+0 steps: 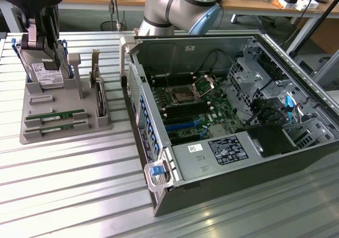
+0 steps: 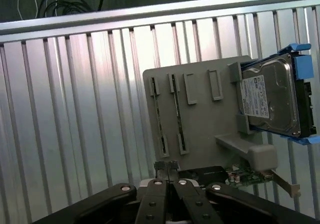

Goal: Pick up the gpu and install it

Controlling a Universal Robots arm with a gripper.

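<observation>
One RAM module is a narrow green stick lying in a slot of the grey holder at the exterior view's left. A second stick of the same kind lies in the slot beside it. In the wrist view both show edge-on as thin strips in the holder. My gripper hangs over the holder's far end, by the hard drive. In the wrist view its black fingers are shut together with nothing between them, well above the sticks.
A silver hard drive in blue rails stands at the holder's end. The gpu, an upright dark card with a metal bracket, stands on the holder's other side. The open computer case with its motherboard lies at the exterior view's right on the ribbed metal table.
</observation>
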